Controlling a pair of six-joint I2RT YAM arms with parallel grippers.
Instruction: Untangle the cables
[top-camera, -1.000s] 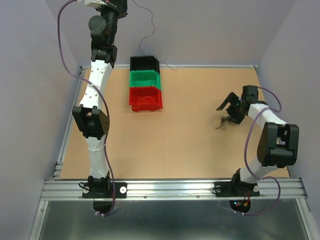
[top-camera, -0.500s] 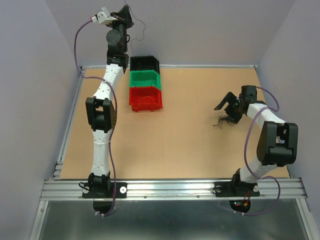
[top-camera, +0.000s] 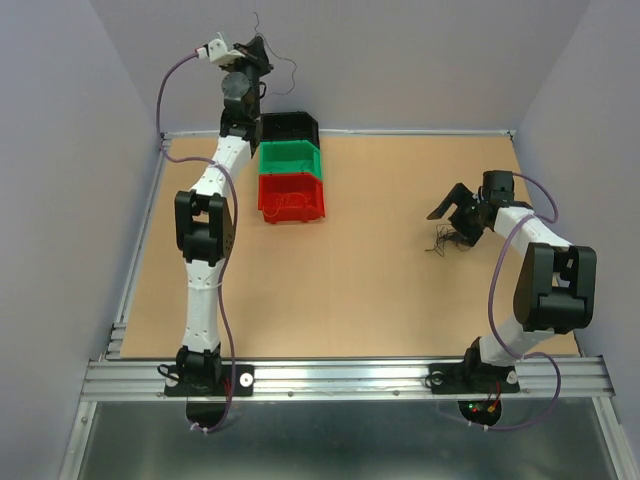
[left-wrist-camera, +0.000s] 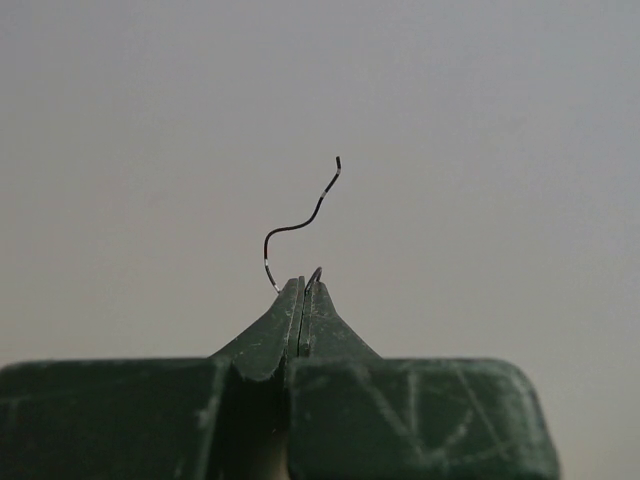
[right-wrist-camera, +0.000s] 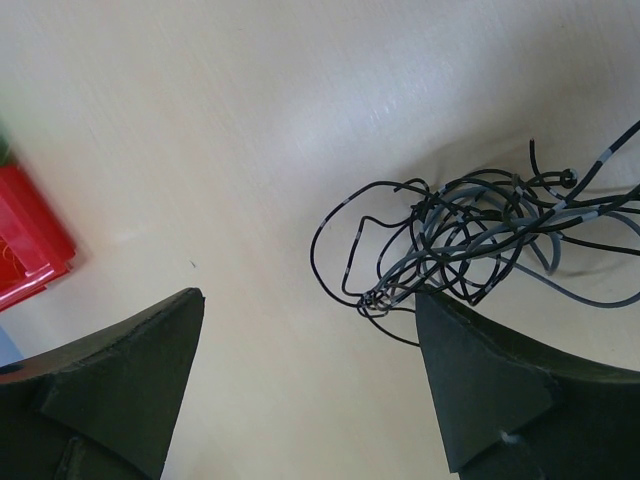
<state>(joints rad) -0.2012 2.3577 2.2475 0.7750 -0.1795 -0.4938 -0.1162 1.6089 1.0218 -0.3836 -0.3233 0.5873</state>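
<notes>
My left gripper (top-camera: 258, 48) is raised high above the table's back edge, over the bins, and is shut on a thin black wire (top-camera: 290, 64). In the left wrist view the wire (left-wrist-camera: 300, 222) curls up out of the closed gripper (left-wrist-camera: 303, 285). A wispy clump of black and grey cables (top-camera: 443, 240) lies on the table at the right. My right gripper (top-camera: 452, 223) is open just above it. In the right wrist view the clump (right-wrist-camera: 470, 240) lies by the right fingertip (right-wrist-camera: 440, 330) of the gripper (right-wrist-camera: 308, 296), with nothing between the jaws.
Three small bins stand in a row at the back left: black (top-camera: 289, 120), green (top-camera: 290, 150) and red (top-camera: 291, 210), the red one holding orange-red wires. The red bin's corner (right-wrist-camera: 25, 240) shows in the right wrist view. Purple walls surround the table.
My left arm has swung right and its gripper has come lower in the view, still holding the black wire, whose tail no longer hangs to the black bin. The right gripper has barely moved.
</notes>
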